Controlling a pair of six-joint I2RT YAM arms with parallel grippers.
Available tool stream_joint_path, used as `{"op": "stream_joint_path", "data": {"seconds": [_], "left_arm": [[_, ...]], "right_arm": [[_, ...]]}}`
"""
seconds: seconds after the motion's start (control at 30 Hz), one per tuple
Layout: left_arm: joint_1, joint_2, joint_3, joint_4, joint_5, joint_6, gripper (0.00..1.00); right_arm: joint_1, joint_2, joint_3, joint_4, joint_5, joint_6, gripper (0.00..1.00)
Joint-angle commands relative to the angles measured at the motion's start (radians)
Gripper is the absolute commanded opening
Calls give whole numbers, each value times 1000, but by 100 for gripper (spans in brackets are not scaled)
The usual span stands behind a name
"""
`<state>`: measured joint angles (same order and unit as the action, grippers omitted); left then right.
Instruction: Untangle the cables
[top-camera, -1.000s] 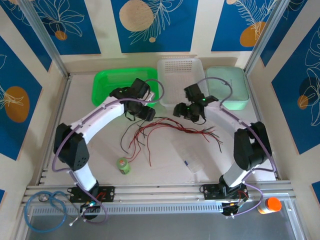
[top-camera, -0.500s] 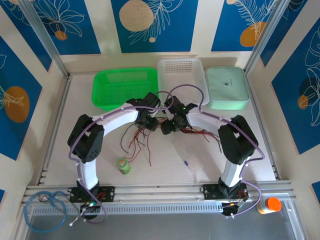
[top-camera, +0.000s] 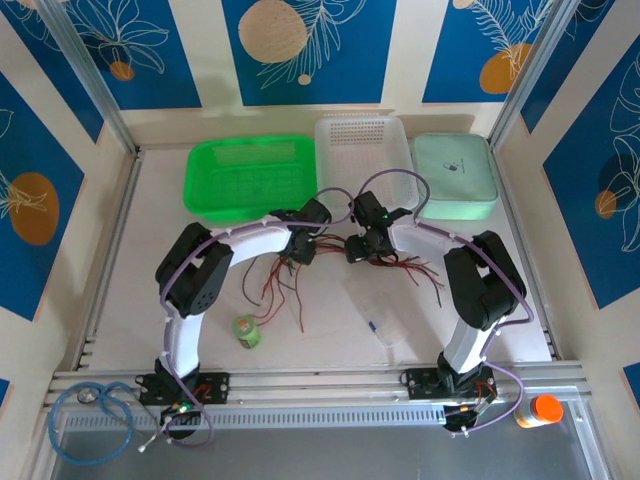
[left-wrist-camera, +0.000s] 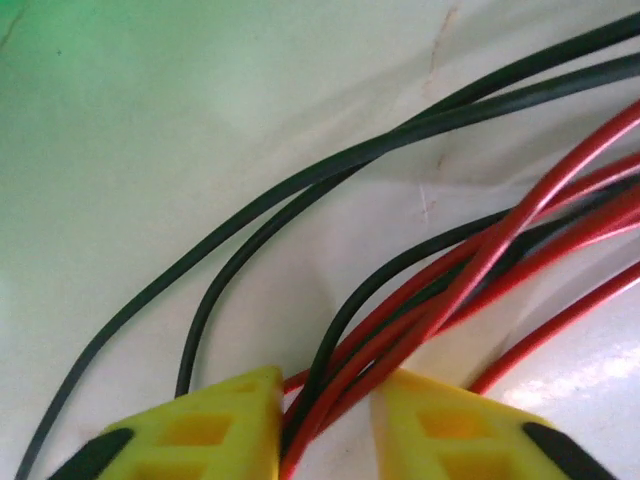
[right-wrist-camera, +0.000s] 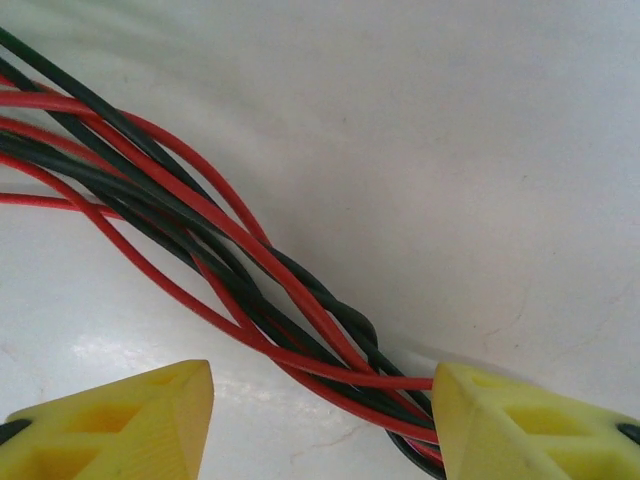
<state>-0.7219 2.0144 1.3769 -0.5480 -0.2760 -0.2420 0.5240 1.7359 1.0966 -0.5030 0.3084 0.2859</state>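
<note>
The cables (top-camera: 405, 268) lie in the middle of the table (top-camera: 150, 250), with bare room toward both side edges; a green tray (top-camera: 250, 141) and a white basket (top-camera: 362, 122) stand behind, a green can (top-camera: 247, 331) and a clear box (top-camera: 378, 310) in front. Both arms have come down from above the cables: the left jaws are narrow, closing around red and black strands, and the right jaws are wide beside the twisted bundle.

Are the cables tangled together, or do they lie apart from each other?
Tangled. In the right wrist view the red and black cables twist around one another in one bundle.
</note>
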Motion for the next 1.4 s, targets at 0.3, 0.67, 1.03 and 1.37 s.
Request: {"op": "stream_joint_path", "data": {"seconds": [0.3, 0.67, 1.03, 1.37], "left_arm": [[-1, -62, -95, -26, -38, 15, 0], [-4, -282, -183, -35, 55, 34, 6], [1, -267, -1, -217, -24, 52, 47], [2, -183, -71, -116, 62, 11, 36]], "right_arm": [[-50, -36, -74, 0, 52, 92, 35], [-98, -138, -125, -37, 11, 243, 30], [-99, -189, -101, -58, -87, 260, 33], [50, -183, -30, -53, -210, 299, 33]]}}
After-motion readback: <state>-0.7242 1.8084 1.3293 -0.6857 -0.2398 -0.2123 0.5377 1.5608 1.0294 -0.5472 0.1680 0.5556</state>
